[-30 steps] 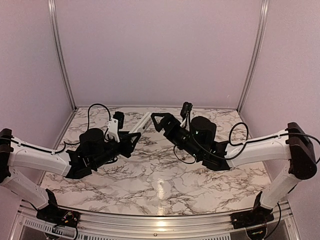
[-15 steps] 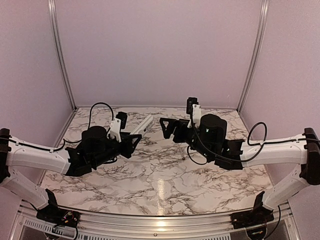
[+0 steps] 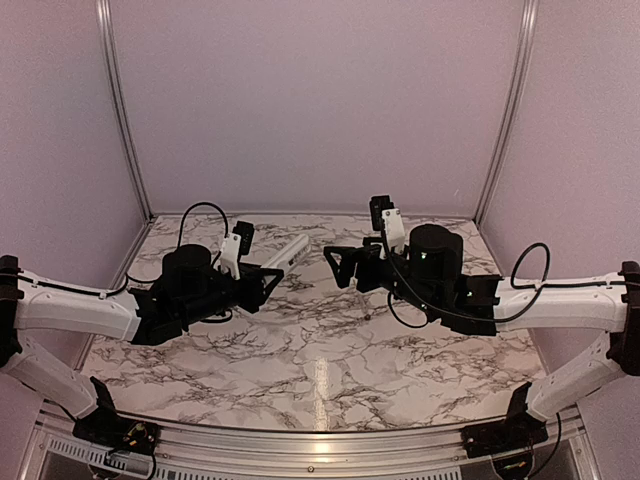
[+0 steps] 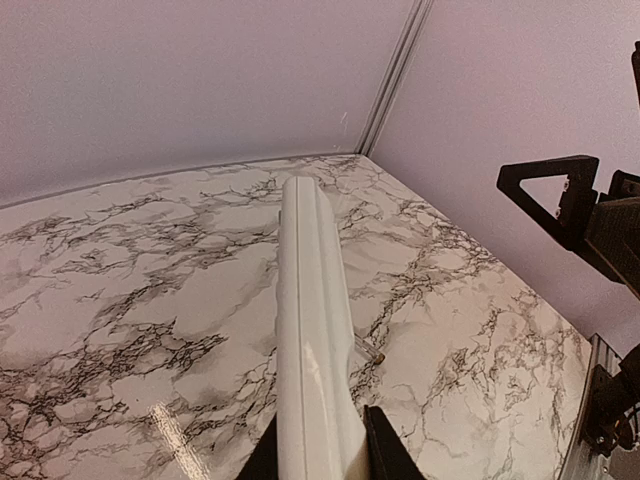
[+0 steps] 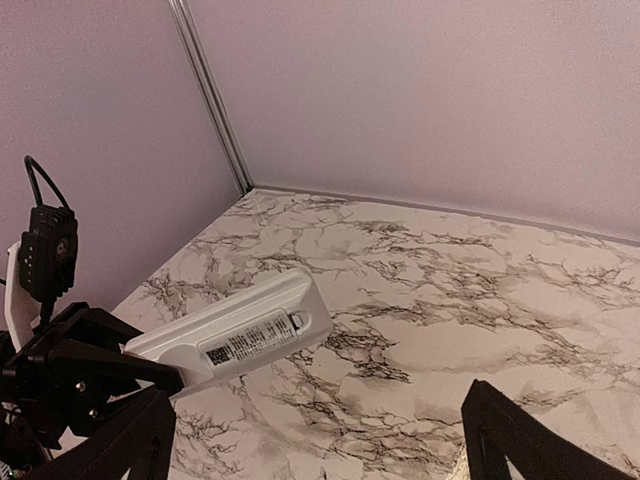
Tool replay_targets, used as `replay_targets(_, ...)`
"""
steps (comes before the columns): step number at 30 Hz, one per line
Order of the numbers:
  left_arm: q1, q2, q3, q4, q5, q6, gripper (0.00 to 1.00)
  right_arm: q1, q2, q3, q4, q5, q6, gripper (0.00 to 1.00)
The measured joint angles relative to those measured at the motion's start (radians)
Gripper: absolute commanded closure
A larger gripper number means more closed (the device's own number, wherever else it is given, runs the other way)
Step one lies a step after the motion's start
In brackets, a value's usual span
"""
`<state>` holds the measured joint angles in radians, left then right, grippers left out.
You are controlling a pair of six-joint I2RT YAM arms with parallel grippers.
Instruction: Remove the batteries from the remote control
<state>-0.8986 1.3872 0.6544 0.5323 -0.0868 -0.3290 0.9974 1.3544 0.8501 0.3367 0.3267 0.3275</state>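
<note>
The left hand [image 3: 262, 282] is clenched on the remote control [image 3: 288, 252], which juts out between 1 and 2 o'clock, apparently lifted off the marble surface [image 3: 320, 370]. The right hand [image 3: 342, 266], at the remote's 3 o'clock, is released, its fingers spread wide.

The only print in view is a small white label [image 5: 248, 339] on the remote [image 5: 225, 328], seen from the right wrist camera. It carries dark marks like a barcode and a line of characters, too small and blurred to read. Nothing else bears text.
</note>
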Motion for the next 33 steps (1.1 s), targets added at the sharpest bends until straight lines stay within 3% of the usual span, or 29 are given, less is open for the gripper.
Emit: replay_targets(33,0.043,0.070,0.000,0.002,0.303,-0.133,1.00,-0.013,-0.059,-0.056,-0.022,-0.185,0.032,0.02)
